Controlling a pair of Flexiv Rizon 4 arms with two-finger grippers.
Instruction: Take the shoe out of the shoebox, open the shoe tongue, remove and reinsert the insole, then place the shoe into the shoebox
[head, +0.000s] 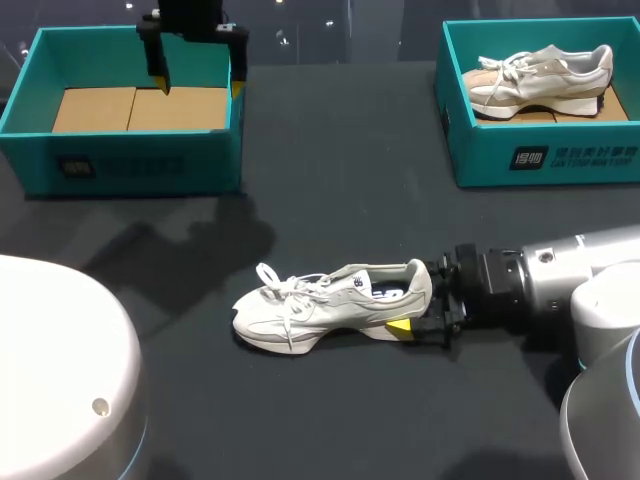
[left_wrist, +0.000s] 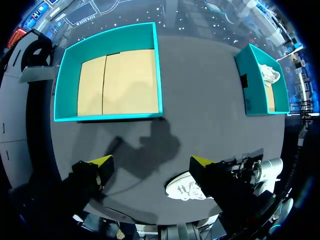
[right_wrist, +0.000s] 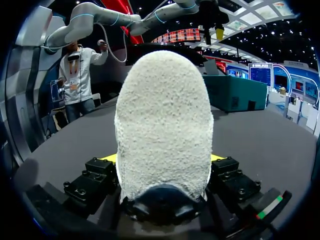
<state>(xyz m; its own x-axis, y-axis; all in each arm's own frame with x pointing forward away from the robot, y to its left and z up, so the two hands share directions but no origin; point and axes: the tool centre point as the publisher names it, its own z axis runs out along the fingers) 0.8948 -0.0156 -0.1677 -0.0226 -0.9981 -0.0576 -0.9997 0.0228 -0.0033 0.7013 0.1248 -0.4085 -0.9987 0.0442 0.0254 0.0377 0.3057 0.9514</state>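
Because the shoe has to be held steady while its tongue and insole are worked, the right tool is clamped on its heel. One yellow tip shows against the near side of the sole, and the right wrist view shows a tip on each side of the heel's fuzzy back. The shoe rests on its sole on the desk, about midway between the side edges and rather toward the near edge. Its toe points to the left edge and its laces lie over the tongue. Its mouth faces up, which I judge leaves tongue and insole reachable from above.

The left tool hangs high over the desk, just on the near side of the empty shoebox at the far left corner. Its fingers are spread wide with nothing between them, well apart from the shoe; to lift the tongue it would need to cross to the laces. A second shoebox stands at the far right corner with another shoe lying in it. The tongue does not look opened yet, so the task seems at an early stage: shoe out, insole work ahead.
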